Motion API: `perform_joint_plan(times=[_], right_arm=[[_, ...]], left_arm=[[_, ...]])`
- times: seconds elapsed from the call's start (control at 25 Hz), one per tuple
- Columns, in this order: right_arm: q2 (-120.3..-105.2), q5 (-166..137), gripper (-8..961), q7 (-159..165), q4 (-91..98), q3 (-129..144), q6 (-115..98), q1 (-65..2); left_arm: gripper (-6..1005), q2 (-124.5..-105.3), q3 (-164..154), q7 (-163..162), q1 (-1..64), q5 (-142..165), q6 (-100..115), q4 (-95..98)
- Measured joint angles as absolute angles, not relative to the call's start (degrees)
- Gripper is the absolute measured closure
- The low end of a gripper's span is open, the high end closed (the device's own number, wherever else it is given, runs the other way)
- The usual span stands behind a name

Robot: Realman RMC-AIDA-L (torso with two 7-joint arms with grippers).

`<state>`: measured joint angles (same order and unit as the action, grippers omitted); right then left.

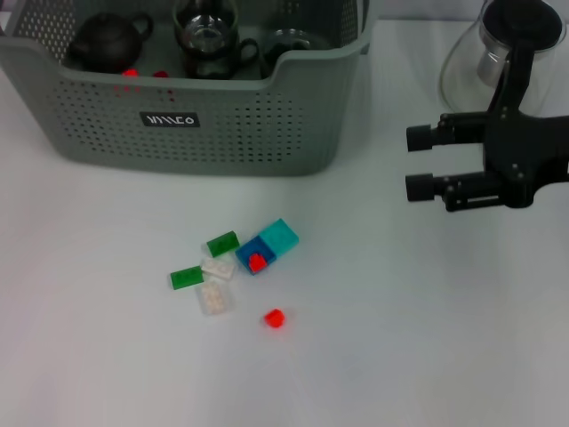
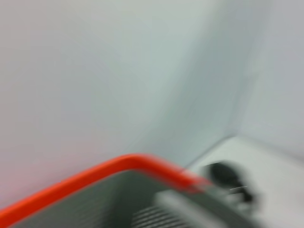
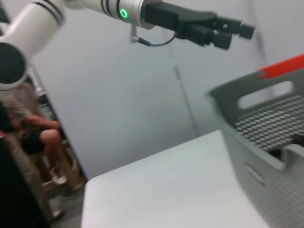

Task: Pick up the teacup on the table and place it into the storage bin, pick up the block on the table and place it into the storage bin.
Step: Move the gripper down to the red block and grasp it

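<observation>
The storage bin [image 1: 191, 116] sits at the far left of the white table [image 1: 400, 338], with its scooped front rim facing the robot. Inside it are a dark teapot [image 1: 107, 40], a glass teacup [image 1: 209, 40] in a dark holder, another dark cup [image 1: 293, 44] and some little red bits [image 1: 142, 73].

The blocks lie in a small bunch near the middle of the table, well apart from the bin's front wall. There are two green blocks [image 1: 222, 243], two white blocks [image 1: 216, 269], a blue block [image 1: 255, 253] with a red bit on top touching a teal block [image 1: 280, 236], and one red block [image 1: 274, 318] alone just beside them. Bare table lies all around the bunch.

The right gripper [image 1: 422, 162] hangs over the right side of the table, its two black fingers wide apart and holding nothing. A glass jug [image 1: 498, 53] stands behind it near the far edge.

The left gripper [image 3: 228, 33] is up high above the bin, seen from the right wrist view; it is open.
</observation>
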<state>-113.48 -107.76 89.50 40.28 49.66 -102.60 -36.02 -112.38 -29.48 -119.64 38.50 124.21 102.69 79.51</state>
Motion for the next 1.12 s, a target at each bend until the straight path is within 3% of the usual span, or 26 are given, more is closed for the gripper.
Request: perform_joint_plan(times=[0.28, 0.52, 0.72, 1.12], right_arm=[[-114.64, -107.8, 178, 85.3, 40.0, 56.0, -103.2, -37.0], [-117.3, -110.4, 180, 85.1, 40.0, 62.6, -99.4, -40.1], [-120.17, -117.0, 182, 85.4, 39.7, 64.2, -96.8, -43.4], [-120.9, -116.5, 187, 85.5, 35.7, 78.9, -86.5, -47.4]], left_arm=[[52, -112.09, -27.9, -100.4, 29.8, 109.5, 115.5, 65.6], [53, -115.13, -29.9, -91.6, 23.5, 113.5, 115.9, 64.3], [54, -116.19, -29.3, -88.6, 20.9, 115.6, 115.1, 62.0], [55, -116.49, -27.5, -86.8, 19.0, 117.3, 111.6, 56.9]])
